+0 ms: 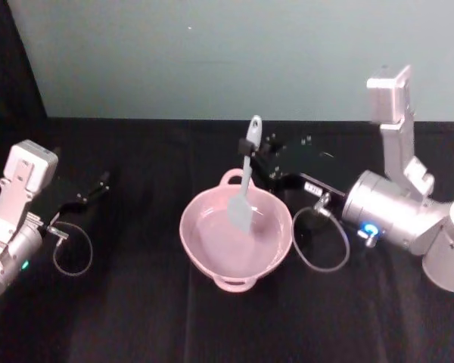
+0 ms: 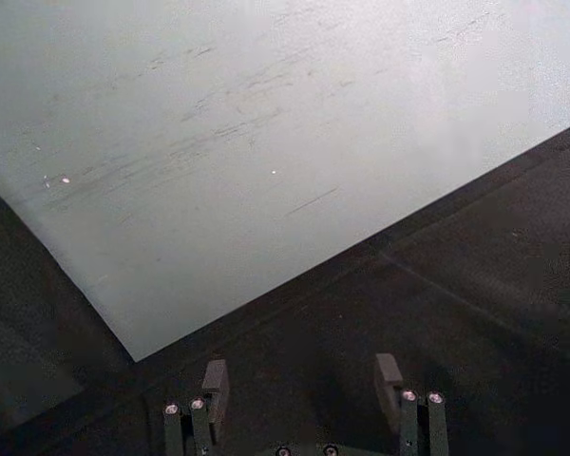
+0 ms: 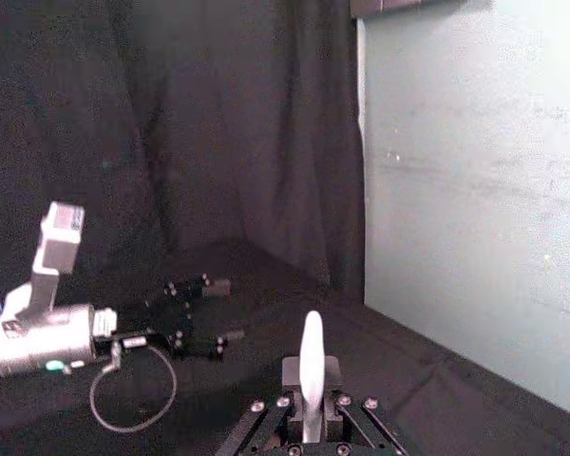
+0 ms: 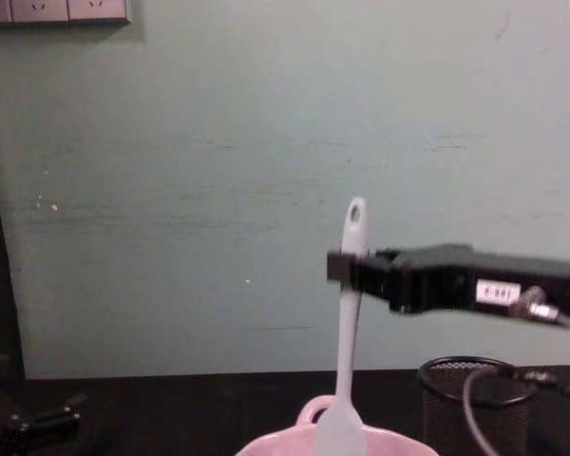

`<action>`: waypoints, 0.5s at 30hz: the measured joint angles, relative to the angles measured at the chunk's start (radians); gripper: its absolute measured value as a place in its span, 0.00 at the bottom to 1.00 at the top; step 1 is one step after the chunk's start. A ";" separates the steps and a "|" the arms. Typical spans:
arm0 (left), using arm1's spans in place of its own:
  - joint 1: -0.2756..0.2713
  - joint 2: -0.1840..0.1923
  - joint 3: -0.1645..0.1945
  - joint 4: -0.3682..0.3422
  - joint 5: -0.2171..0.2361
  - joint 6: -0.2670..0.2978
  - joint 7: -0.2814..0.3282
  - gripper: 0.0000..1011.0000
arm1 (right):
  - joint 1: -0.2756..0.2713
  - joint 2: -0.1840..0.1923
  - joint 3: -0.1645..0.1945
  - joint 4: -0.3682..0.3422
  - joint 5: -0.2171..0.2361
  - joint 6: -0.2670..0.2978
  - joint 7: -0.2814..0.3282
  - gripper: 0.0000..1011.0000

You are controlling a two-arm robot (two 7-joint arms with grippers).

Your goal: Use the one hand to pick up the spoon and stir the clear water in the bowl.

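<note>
1. Right hand [image 1: 257, 156] reaches in from the right, out over the far side of the bowl [image 1: 188, 239], its black fingers closed narrow on the spoon [image 1: 245, 187].
2. The grip is high on the handle. In the chest view the fingers [image 4: 336, 267] pinch it just below the holed end, which stands clear above the hand [image 4: 343, 269]. The right wrist view shows the white handle tip [image 3: 311, 353] rising between the two pads.
3. The spoon [image 4: 348, 328] hangs nearly upright, its flat head over the pink bowl [image 4: 283, 445], its upper part still above the rim line. Whether the head touches the water cannot be told.
4. The bowl sits near the middle of the black worktop [image 1: 136, 321], one loop handle [image 1: 231, 178] on its far rim, just beside the spoon.
5. A black wire-mesh cup [image 4: 472, 404] stands to the right of the bowl — apart from it.
6. The left hand [image 1: 100, 184] rests low at the left of the worktop, well apart from the bowl. Its fingers [image 2: 215, 380] are spread wide and hold nothing.
</note>
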 joint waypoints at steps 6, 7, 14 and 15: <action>0.000 0.000 0.000 0.000 0.000 0.000 0.000 1.00 | 0.005 -0.022 -0.014 0.061 -0.044 -0.045 0.027 0.11; 0.000 0.000 0.000 0.000 0.000 0.000 0.000 1.00 | 0.004 -0.022 -0.015 0.063 -0.050 -0.048 0.029 0.11; 0.000 0.000 0.000 0.000 0.000 0.000 0.000 1.00 | -0.019 -0.008 -0.010 0.053 -0.073 -0.057 0.056 0.11; 0.000 0.000 0.000 0.000 0.000 0.000 0.000 1.00 | -0.023 -0.005 -0.009 0.050 -0.073 -0.055 0.060 0.11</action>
